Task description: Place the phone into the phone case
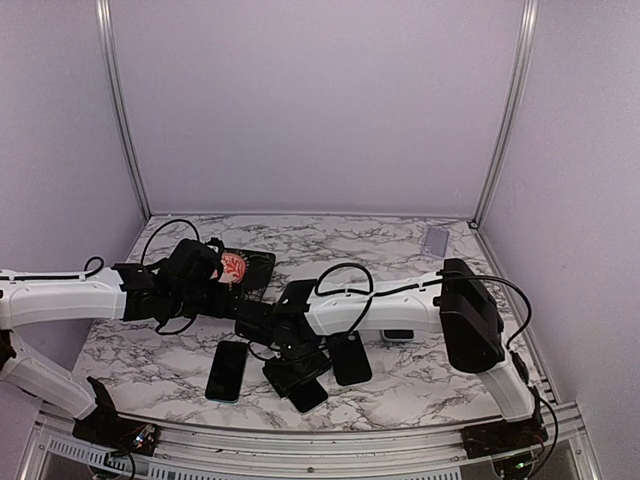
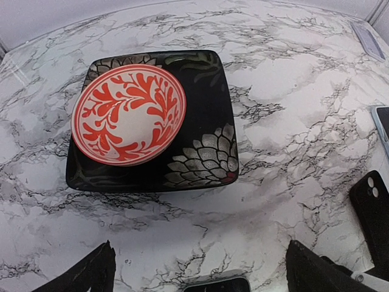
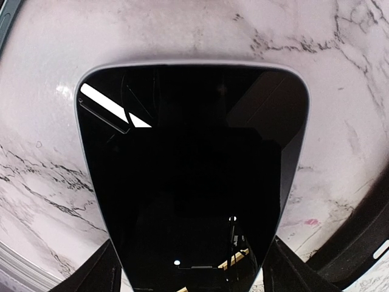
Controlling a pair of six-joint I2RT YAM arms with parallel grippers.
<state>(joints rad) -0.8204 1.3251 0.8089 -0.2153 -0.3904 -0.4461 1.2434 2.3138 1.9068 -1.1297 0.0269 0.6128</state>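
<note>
Glossy black silver-rimmed phone point(image 3: 191, 170) lies lengthwise within the right pincer point(image 3: 191, 261) (grip cannot be told). Left pincer point(image 2: 199, 258) hangs released.

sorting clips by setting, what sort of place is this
Probably a robot test cell, not a home: plain lilac walls on aluminium posts, a marble-print tabletop, and two robot arms bolted at its near edge.

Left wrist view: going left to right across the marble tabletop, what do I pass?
Red-and-white patterned round dish, sitting on the black square floral plate → black phone case with two round lens openings. Other items at the right edge overlap the case's span, so they are left out.
</note>
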